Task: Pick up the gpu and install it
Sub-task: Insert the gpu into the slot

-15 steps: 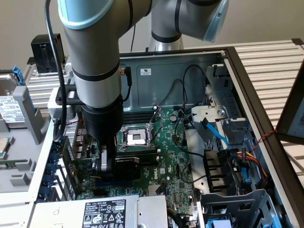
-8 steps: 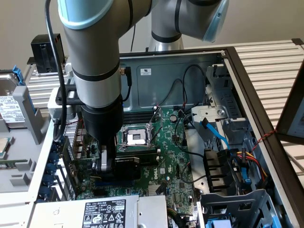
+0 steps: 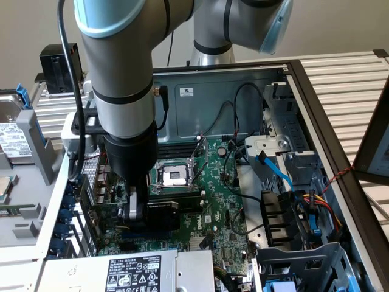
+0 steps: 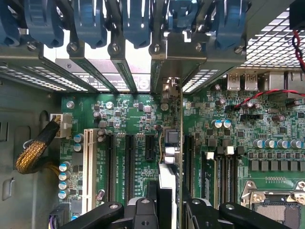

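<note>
Gripper (image 4: 169,212) clamps the gpu (image 4: 169,162) edge-down over the motherboard (image 4: 267,119); seating it well likely means keeping it upright, parallel to the slots (image 4: 129,164), with even downward pressure

**Grey arm, black gripper**

The arm (image 3: 121,67) has fat silver-grey tubes, pale blue joint caps (image 3: 276,30) and a black ring (image 3: 124,97). Its wrist (image 3: 124,158) is black. A black cable (image 3: 62,42) runs down beside it. The gripper (image 4: 170,210) has black links (image 4: 95,217) with round silver screws (image 4: 113,206) and a silver side plate (image 3: 129,207).
</note>
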Robot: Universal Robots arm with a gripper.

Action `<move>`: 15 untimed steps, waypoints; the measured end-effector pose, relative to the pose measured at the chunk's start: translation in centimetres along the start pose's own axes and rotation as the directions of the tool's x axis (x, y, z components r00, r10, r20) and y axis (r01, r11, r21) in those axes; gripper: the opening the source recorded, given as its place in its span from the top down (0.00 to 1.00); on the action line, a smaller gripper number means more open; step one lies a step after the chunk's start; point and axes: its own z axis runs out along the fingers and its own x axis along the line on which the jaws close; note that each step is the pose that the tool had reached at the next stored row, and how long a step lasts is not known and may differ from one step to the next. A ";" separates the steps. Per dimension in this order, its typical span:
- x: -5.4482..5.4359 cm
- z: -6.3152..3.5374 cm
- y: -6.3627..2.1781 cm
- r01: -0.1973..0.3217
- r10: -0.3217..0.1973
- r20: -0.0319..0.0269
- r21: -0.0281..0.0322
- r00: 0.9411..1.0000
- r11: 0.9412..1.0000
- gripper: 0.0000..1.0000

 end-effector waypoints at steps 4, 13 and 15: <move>0.0 0.01 0.00 0.000 0.000 0.000 0.000 1.000 1.000 0.72; 0.0 0.05 0.00 0.000 0.000 0.000 0.000 1.000 1.000 0.72; 0.0 0.07 0.00 0.000 0.000 0.000 0.000 1.000 1.000 0.72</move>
